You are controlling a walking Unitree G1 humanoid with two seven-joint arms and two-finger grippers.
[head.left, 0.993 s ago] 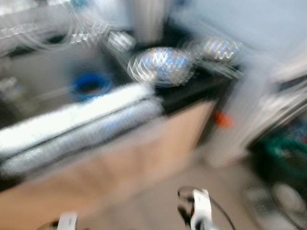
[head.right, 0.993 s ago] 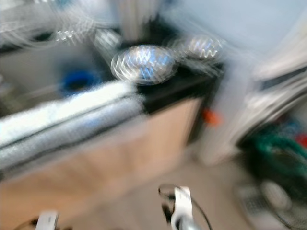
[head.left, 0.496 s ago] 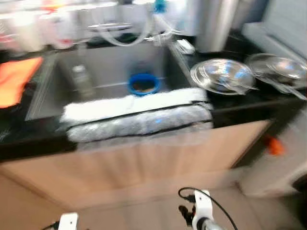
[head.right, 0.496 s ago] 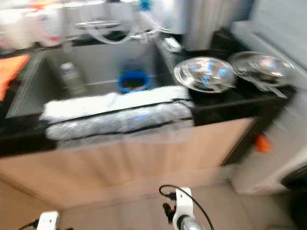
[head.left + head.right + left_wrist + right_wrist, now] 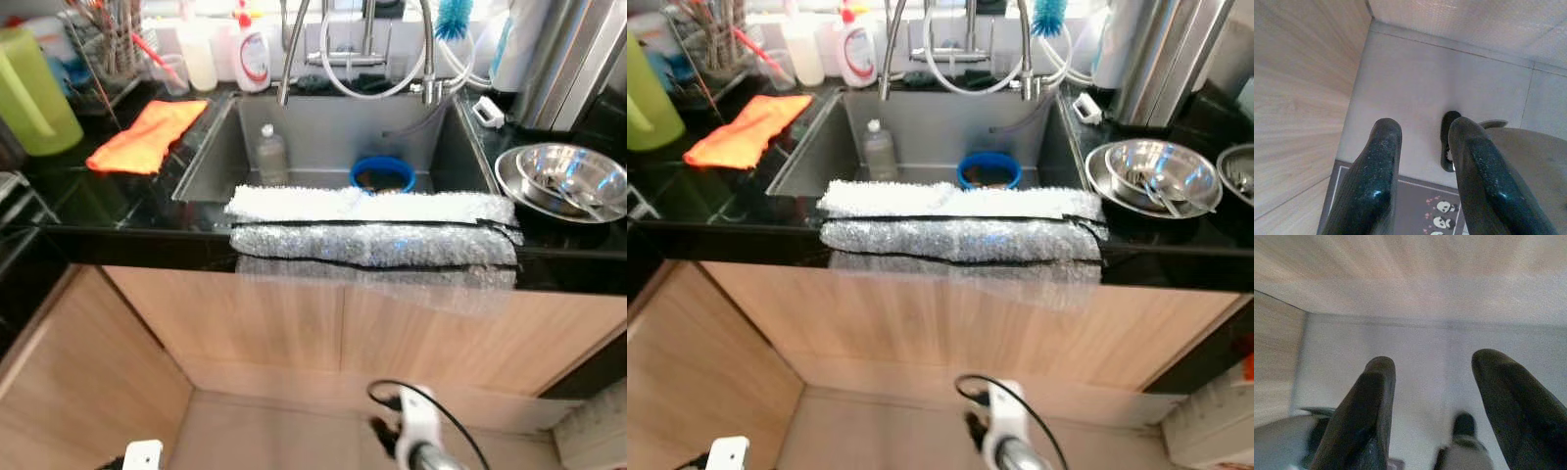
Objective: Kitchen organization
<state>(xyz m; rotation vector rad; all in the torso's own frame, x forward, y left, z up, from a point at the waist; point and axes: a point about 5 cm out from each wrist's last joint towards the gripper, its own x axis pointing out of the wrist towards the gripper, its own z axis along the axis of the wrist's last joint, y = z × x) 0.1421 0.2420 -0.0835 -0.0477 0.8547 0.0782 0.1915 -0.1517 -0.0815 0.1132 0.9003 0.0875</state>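
Two end effectors hang idle well above the floor: the left end effector (image 5: 1420,161) has its fingers a narrow gap apart, the right end effector (image 5: 1430,401) stands wider, and both hold nothing.

Task items lie on the black tabletop (image 5: 118,211) and in the sink (image 5: 323,132).
- Steel bowls (image 5: 563,181), nested at 3 o'clock of the sink: judged rigid, light and slippery. Take the rim; loose utensils inside may shift.
- Orange cloth (image 5: 147,135), at 9 o'clock of the sink: soft and limp. Pinch a raised fold.
- Blue bowl (image 5: 383,174) and a small bottle (image 5: 271,155) sit in the basin, probably wet.
- Padded wrap (image 5: 372,230) lies over the front sink edge, soft, and could drag if brushed.

Room: the faucet hoses (image 5: 377,69) crowd 12 o'clock. The green jug (image 5: 34,93) stands at far 9 o'clock. Approach from 6 o'clock looks open.
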